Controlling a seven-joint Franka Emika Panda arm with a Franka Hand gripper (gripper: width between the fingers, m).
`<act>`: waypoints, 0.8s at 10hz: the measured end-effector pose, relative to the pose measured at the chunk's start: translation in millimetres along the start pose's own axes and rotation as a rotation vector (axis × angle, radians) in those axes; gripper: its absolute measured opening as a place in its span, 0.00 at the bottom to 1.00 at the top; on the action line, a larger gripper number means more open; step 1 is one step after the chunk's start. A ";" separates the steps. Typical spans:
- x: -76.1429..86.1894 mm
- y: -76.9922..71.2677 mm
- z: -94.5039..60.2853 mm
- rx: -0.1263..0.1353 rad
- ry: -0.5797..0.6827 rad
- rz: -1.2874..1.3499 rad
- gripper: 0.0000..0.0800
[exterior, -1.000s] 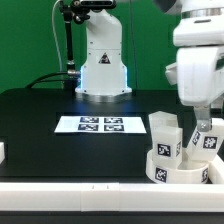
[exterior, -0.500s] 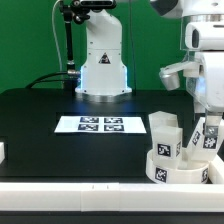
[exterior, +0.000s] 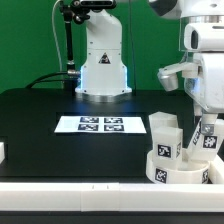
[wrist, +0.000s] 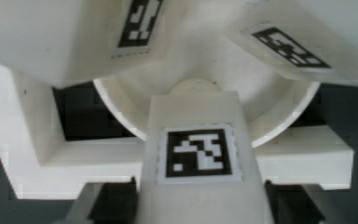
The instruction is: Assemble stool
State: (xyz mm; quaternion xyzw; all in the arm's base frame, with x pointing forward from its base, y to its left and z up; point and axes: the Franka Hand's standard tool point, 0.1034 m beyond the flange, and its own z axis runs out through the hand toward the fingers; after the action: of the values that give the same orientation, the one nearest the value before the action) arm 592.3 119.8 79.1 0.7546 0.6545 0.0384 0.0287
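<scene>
The stool's round white seat [exterior: 180, 170] lies at the exterior view's right, near the table's front edge. Three white tagged legs stand in it: two upright on the left [exterior: 165, 135] and one leaning by the gripper [exterior: 207, 126]. The gripper hangs straight over them. In the wrist view a leg [wrist: 202, 150] with its tag facing the camera runs between the dark fingers [wrist: 114, 205]. They press on both of its sides, so the gripper [wrist: 204, 206] is shut on it. The seat [wrist: 300, 110] and two other legs [wrist: 140, 30] [wrist: 291, 45] lie beyond.
The marker board [exterior: 100, 124] lies flat mid-table in front of the arm's white base [exterior: 103, 70]. A white raised border [exterior: 80, 190] runs along the table's front. A white L-shaped wall [wrist: 25, 120] sits against the seat. A small white piece [exterior: 2, 152] shows at the left edge.
The wrist has turned nearly in place over the seat. The fingers have drawn in from wide open onto the leg.
</scene>
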 end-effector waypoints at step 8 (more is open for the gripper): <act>-2.7 -5.6 0.8 0.066 -0.021 0.627 0.43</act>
State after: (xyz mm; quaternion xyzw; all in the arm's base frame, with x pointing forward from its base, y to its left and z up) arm 586.5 118.0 77.8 0.9204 0.3906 0.0161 -0.0023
